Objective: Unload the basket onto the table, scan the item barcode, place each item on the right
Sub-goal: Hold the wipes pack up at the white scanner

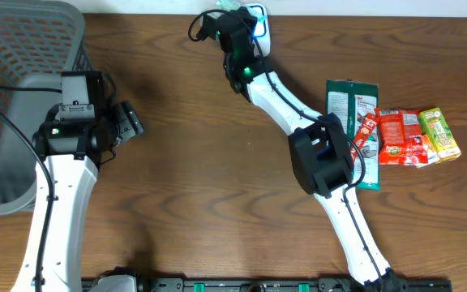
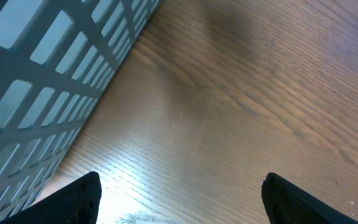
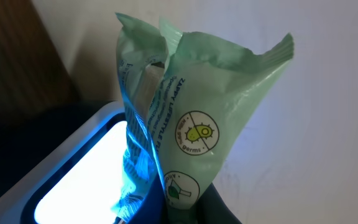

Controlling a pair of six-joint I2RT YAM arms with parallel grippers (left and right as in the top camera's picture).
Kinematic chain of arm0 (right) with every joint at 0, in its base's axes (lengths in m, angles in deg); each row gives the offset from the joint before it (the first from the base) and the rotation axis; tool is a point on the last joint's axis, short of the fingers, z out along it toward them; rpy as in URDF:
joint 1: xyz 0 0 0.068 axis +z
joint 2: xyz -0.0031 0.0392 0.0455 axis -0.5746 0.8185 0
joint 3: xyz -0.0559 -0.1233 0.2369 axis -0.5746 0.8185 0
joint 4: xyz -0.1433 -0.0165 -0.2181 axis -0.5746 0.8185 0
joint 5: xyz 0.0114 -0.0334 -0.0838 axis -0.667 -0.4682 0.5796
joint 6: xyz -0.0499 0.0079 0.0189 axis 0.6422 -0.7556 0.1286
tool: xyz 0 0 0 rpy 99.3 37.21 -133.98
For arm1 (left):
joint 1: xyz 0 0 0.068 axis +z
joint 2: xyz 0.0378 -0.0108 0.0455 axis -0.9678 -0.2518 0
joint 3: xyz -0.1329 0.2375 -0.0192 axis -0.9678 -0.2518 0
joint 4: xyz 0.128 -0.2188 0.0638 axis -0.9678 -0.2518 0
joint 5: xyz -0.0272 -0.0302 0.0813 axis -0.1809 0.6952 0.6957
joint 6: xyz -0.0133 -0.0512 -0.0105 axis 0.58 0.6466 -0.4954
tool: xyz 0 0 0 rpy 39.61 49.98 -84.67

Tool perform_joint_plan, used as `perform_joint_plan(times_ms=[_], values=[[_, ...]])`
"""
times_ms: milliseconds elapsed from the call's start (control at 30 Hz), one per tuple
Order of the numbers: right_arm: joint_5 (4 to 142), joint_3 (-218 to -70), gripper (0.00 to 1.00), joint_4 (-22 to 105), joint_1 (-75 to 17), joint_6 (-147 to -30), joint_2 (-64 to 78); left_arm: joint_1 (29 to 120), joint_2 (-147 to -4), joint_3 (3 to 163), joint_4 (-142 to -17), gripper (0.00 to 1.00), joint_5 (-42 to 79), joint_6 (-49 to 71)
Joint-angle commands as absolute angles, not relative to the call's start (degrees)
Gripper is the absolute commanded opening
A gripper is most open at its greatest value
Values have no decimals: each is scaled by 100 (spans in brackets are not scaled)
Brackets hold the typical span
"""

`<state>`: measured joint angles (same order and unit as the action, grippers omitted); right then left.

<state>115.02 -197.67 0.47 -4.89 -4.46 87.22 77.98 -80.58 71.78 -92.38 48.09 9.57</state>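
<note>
Bench [image 1: 185, 186]: brown wood grain.

Right arm: reaches from the near edge across to the far edge, right of centre. Right gripper [image 1: 232, 23] is clenched on the lower end of a pale green pouch [image 3: 191, 124]. The pouch stands up from the gripper, crumpled and pinched along its top. The face towards the wrist camera carries green print and two round logos, one reading "germs".

Scanner [image 3: 73, 180]: white housing at the far edge, window lit bright blue-white. The pouch is held just beside and above the window, and blue light falls on its left fold. From overhead, only a sliver of the pouch [image 1: 232, 6] shows past the gripper, next to the scanner [image 1: 259, 20]. I cannot tell whether pouch and scanner touch.

Left arm: on the left side of the bench. Left gripper [image 2: 180, 202] is released, with its jaws spread wide over bare wood and nothing between them. It is just beside the grey mesh basket [image 1: 23, 49] in the far left corner.

Right edge, lying flat in a row and overlapping:
- a dark green packet [image 1: 349, 105]
- red packets [image 1: 402, 136]
- a yellow-green box [image 1: 440, 132]
</note>
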Motion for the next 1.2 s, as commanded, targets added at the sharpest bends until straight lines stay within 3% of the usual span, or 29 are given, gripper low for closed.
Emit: perform_joint_plan(times_ms=[0, 267, 467, 1167], values=[[11489, -19848, 1, -331, -610, -599, 8772, 7814, -8024, 7287, -9238, 84, 4857, 968], [11378, -19848, 1, -517, -697, -601, 8864, 7814, -8024, 7287, -9236, 84, 4860, 968], [11426, -19848, 1, -1439, -693, -546, 9181, 7814, -8024, 7287, -9238, 84, 4860, 970], [11817, -19848, 1, -89, -304, -1333, 9196, 7814, -8024, 7287, -9238, 84, 4860, 968]])
